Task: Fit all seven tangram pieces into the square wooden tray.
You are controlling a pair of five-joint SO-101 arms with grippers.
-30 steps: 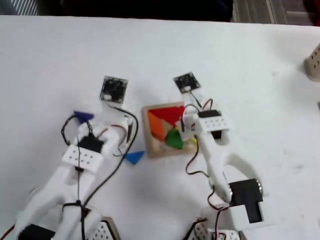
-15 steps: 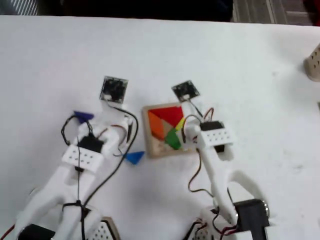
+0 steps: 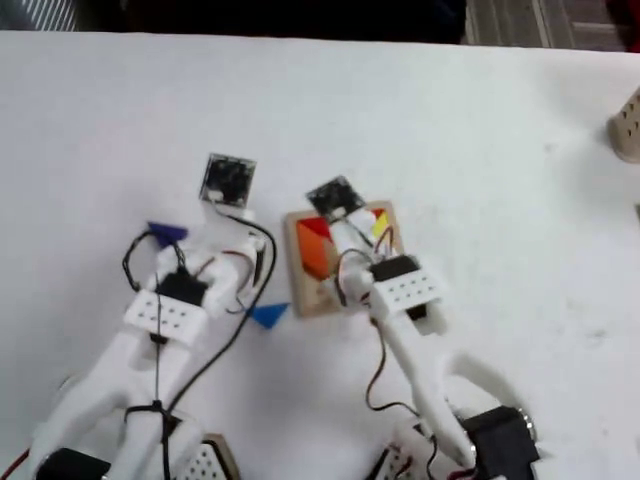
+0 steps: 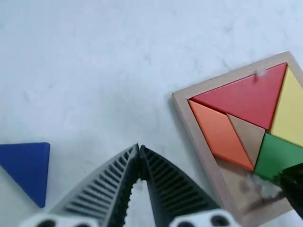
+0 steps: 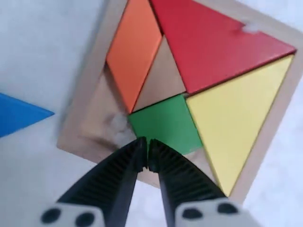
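Wooden square tray point(image 4: 199, 137) holds red triangle point(image 5: 208, 42), orange parallelogram point(image 5: 135, 52), yellow triangle point(image 5: 241, 118), green square point(image 5: 165, 123), prob. tan triangle point(image 5: 161, 78): approx. 5/7 in. Light-blue triangle point(image 3: 268, 315) & dark-blue triangle point(image 3: 165, 232) lie outside on white surface point(image 3: 450, 130), both to place. Both empty, pinched closed: right tool point(image 5: 147, 153) over tray edge, left tool point(image 4: 139, 158) beside tray.

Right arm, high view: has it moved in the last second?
Yes. The right arm has swung left, from the right edge of the wooden tray to over its middle.
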